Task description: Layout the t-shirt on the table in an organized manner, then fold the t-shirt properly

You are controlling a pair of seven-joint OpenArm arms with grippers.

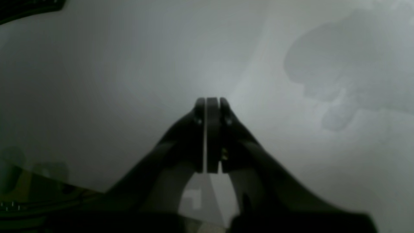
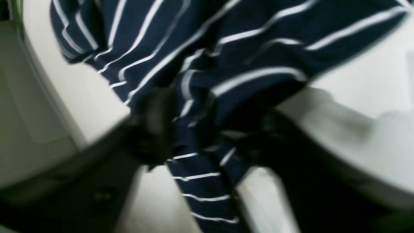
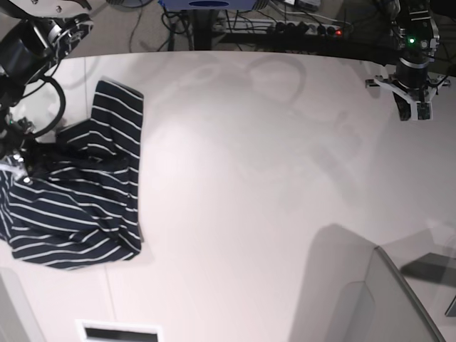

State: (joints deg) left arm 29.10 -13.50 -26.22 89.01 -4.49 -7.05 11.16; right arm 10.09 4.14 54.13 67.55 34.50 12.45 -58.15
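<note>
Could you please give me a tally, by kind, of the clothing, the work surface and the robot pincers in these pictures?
T-shirt: 1
Table: 1
Pincers: 2, the left pincer and the right pincer
Total: 4

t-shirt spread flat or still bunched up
Bunched, not spread. The t-shirt lies in a wrinkled heap with overlapping folds at the table's edge; the right wrist view shows its cloth gathered in creases.
</note>
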